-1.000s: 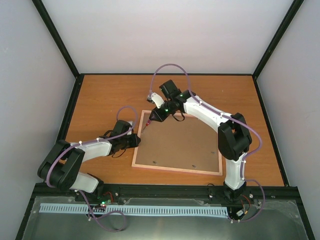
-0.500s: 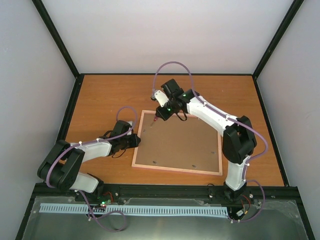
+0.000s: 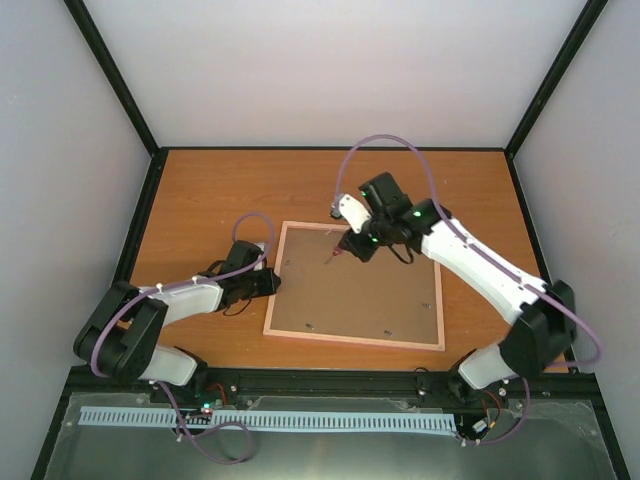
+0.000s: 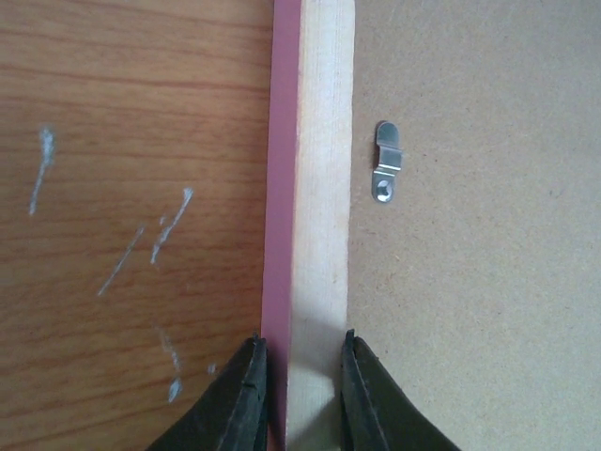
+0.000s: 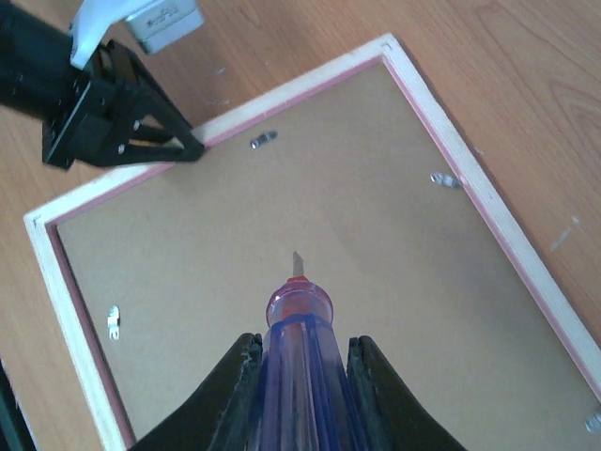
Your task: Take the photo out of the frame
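1. Working on the back clips, it seems: frame (image 3: 355,295) back-up, mid-picture on the bench (image 3: 200,200); no photo visible, presumably underneath.
2. Pinches the frame's left rail with left pincer (image 4: 296,390).
3. Grips screwdriver (image 5: 299,319) in right pincer (image 5: 302,362).
4. Next calls for steering its tip onto a clip (image 4: 386,162).

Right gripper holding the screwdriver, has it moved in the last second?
Yes. The right gripper and screwdriver shifted rightward, from the frame's far-left corner toward its far rail's middle.
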`<control>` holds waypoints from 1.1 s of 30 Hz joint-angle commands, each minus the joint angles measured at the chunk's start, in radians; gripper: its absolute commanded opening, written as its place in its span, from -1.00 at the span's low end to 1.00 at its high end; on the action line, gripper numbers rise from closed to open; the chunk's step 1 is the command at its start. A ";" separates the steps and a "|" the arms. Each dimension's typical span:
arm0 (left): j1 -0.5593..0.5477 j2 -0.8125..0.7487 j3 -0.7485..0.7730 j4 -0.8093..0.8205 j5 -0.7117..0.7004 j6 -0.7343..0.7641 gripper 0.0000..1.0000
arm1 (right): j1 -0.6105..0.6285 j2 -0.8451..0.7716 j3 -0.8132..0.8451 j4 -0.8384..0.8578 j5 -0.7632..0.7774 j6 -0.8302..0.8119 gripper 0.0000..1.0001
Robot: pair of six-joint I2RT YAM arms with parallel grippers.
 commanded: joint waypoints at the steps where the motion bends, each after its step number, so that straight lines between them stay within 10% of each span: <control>1: -0.007 -0.028 0.034 -0.171 0.011 -0.040 -0.64 | -0.044 -0.166 -0.121 0.007 0.022 -0.083 -0.94; 12: -0.006 0.096 0.403 -0.278 0.028 0.221 0.03 | -0.097 -0.551 -0.294 -0.253 -0.190 -0.458 -0.94; 33: -0.007 0.770 1.117 -0.331 0.167 0.522 0.20 | -0.088 -0.549 -0.388 -0.568 -0.079 -0.575 -0.94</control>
